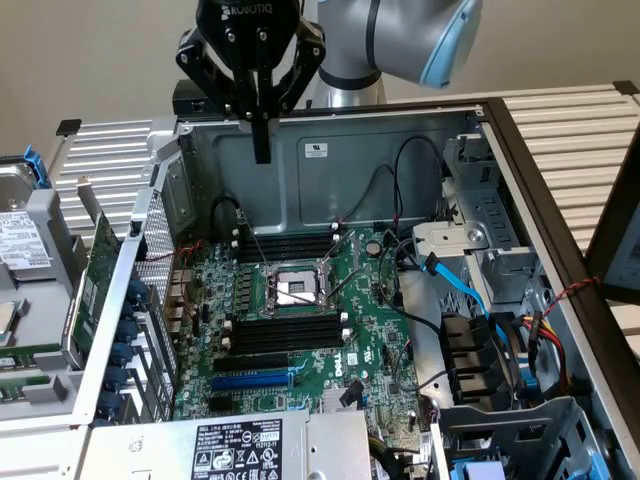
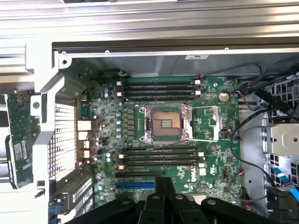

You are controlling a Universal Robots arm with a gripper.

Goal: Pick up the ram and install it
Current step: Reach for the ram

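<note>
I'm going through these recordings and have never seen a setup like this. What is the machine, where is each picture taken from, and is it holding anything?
The machine is a single robot arm ending in a black claw. One picture comes from a camera standing off the arm. The other comes from a camera on its wrist, looking down past the claw. Below lies an open computer case with a green motherboard, a square processor socket and long black memory slots on two sides of the socket. The claw hangs above the case, shut and holding nothing. Outside the case, at the exterior view's left, a green card stands beside its wall.
</note>
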